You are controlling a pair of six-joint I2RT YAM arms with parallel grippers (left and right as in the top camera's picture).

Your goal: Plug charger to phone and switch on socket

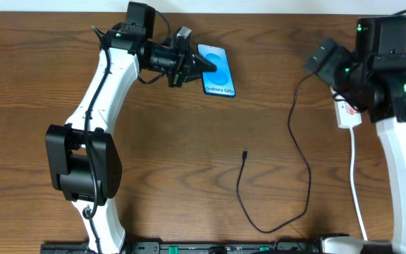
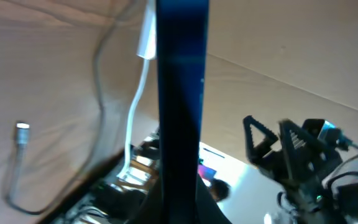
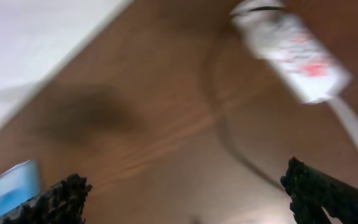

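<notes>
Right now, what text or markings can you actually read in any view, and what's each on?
"Galaxy S25+": black, on the slim black-edged blue-screen phone, along one short end, overhead view.
Red markings on the white elongated power strip: too blurred to read.
Left wrist view: nothing legible.

- The left arm (image 1: 108, 81) rose from the near edge of the desk (image 1: 189, 162), bent at a dark joint, and reached forward, its wrist turned to the right.
- The left hand (image 1: 204, 66) pointed right, well above the desk, its jaws closed thin on the edge of the phone (image 1: 220, 76).
- The right arm (image 1: 400, 155) ran forward along the right side, its wrist bent to the left.
- The right hand (image 1: 321, 56) hung above the desk, its fingers (image 3: 67, 198) spread wide and gripping nothing.
</notes>
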